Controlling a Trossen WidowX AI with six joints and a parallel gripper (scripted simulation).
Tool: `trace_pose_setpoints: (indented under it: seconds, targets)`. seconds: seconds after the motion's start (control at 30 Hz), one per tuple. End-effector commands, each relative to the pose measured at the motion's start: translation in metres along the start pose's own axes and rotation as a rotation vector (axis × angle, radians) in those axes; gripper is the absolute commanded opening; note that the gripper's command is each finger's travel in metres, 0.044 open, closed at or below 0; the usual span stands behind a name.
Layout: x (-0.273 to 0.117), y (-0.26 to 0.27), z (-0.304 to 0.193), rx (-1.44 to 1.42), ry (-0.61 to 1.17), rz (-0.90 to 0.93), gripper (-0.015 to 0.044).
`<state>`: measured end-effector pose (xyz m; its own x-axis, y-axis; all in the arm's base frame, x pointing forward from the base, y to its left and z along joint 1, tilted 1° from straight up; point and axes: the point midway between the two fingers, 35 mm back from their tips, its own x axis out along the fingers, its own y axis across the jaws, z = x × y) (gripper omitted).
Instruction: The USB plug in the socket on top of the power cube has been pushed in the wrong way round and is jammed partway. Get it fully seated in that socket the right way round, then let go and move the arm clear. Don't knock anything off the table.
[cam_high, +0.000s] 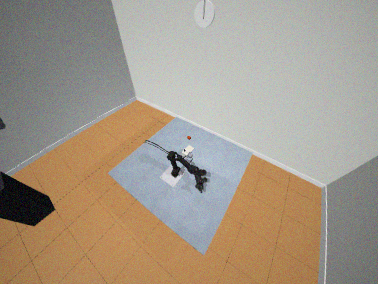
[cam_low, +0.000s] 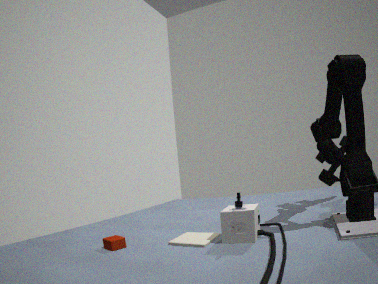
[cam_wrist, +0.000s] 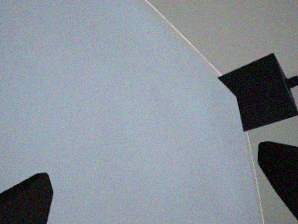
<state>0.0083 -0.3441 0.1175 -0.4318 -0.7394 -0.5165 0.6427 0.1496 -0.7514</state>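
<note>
top, arm: black arm, bent over the blue mat
top, block: small red block near the cube
exterior, plug: black plug upright on the cube's top
exterior, tile: pale tile just beside the cube
exterior, cables: dark cables at its side
wrist, gripper: gripper spread wide, pinching nothing

No text, label, brand, number or sign can be read in any view; the faint marks on one face of the white cube are too blurred to make out.
</note>
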Motion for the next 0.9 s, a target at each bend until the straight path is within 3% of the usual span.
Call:
trace_pose_setpoints:
  seconds: [0.0,0.2,0.43,0.87]
  targets:
    - [-0.034,0.051,0.046,0.096,-0.089,0.191,0.0440]
    - [-0.090,0.108,0.079,0.158,-0.135,0.407,0.0440]
    - [-0.180,0.173,0.089,0.197,-0.093,0.683,0.0440]
    - [-0.338,0.234,0.041,0.270,0.202,0.947,0.0440]
